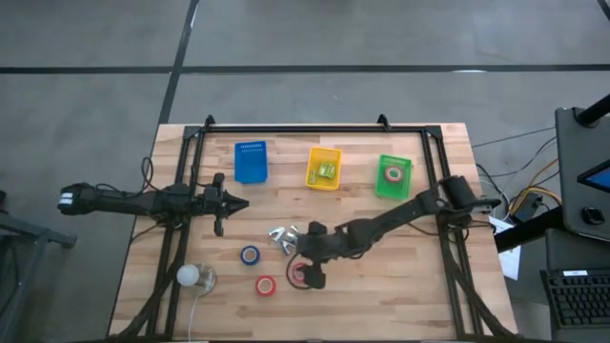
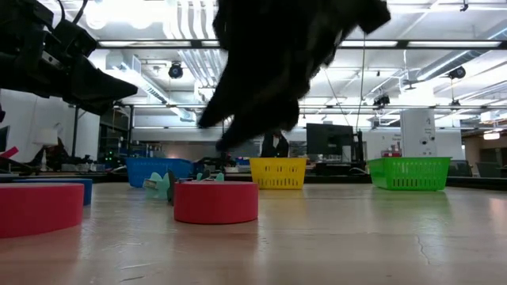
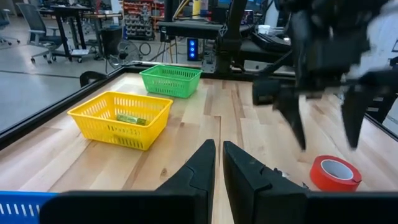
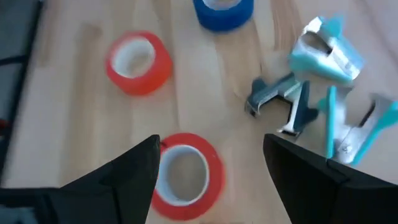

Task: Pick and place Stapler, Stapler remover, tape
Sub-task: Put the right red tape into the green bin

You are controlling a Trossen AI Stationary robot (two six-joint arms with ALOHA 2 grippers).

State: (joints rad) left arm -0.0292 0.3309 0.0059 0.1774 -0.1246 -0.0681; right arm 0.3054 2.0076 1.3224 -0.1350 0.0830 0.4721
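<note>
My right gripper (image 1: pixel 310 272) is open and hangs a little above a red tape roll (image 4: pixel 183 174) that lies flat on the table; its two fingers (image 4: pixel 134 171) stand on either side of the roll without touching it. The roll also shows in the left wrist view (image 3: pixel 336 174) and the low view (image 2: pixel 215 202). A second red roll (image 1: pixel 265 285) and a blue roll (image 1: pixel 250 254) lie flat to its left. Several teal staple removers (image 1: pixel 284 235) lie just beyond it. My left gripper (image 1: pixel 233 203) is shut and empty, held above the table's left middle.
A blue bin (image 1: pixel 251 162), a yellow bin (image 1: pixel 323 168) holding a small green thing, and a green bin (image 1: pixel 392 176) holding a tape roll stand in a row at the far side. A white ball-like thing (image 1: pixel 188 276) lies near the front left corner.
</note>
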